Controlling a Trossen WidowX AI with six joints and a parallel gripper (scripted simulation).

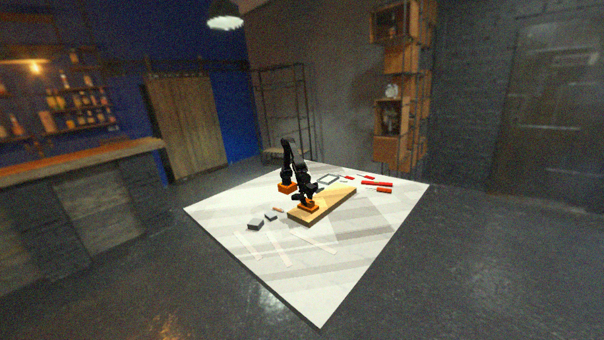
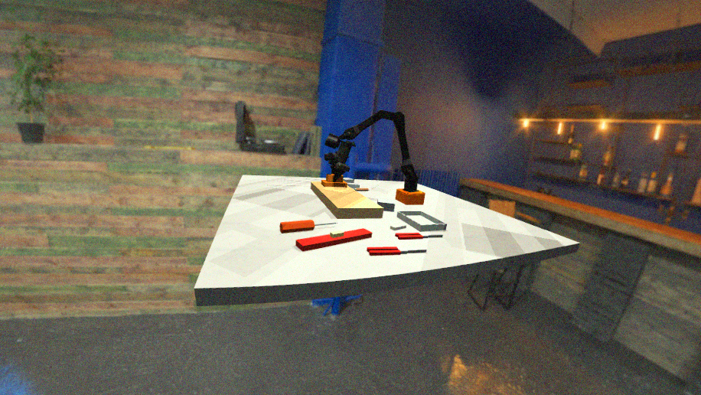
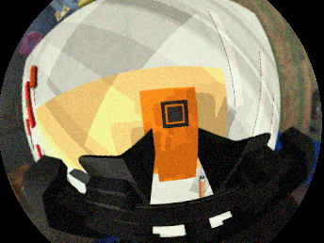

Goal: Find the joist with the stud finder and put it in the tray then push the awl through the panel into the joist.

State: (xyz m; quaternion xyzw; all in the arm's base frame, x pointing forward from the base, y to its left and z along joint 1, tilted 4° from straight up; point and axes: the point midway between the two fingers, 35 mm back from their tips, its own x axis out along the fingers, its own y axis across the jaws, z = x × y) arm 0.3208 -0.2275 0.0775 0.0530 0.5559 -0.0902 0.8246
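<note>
The fingers grip the orange stud finder (image 1: pixel 308 206) (image 2: pixel 334 183) (image 3: pixel 173 146), its underside (against the panel (image 1: pixel 332 201) (image 2: pixel 345 198) (image 3: pixel 101 110), seemingly) hidden from view.

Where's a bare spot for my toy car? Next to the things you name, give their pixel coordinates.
Try between the long wooden panel (image 1: pixel 333 200) (image 2: pixel 345 198) (image 3: pixel 89 118) and the near table corner, right of the three pale strips (image 1: pixel 312 242). It's crowded around the gray tray (image 1: pixel 318 182) (image 2: pixel 422 227), with red-handled tools beside it.
</note>
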